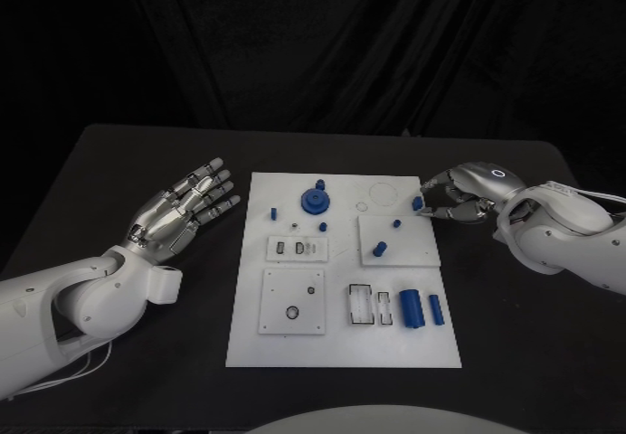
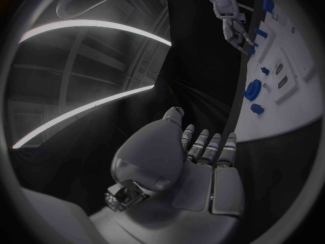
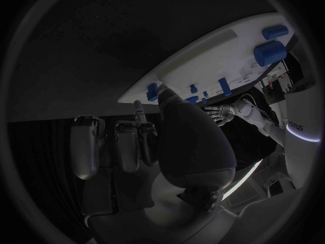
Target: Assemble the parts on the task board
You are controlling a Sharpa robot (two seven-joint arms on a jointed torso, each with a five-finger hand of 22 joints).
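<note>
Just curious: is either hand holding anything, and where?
The right hand is at a small blue part at the task board's edge, not yet gripping it. The left hand holds nothing.

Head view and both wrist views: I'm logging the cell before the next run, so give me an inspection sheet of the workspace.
Surface: black table, matte, bare around the board.
Job's things: white task board at centre; blue gear-like part near its far edge; two blue cylinders lying near its near right side; small blue part at the right hand's fingertips.
Clutter: nothing seen.
Hands: left hand off the board, fingers apart, holding nothing; right hand at the small blue part, not yet gripping it.
Cables: white cable by the left arm.
Surroundings: dark curtain behind.
</note>
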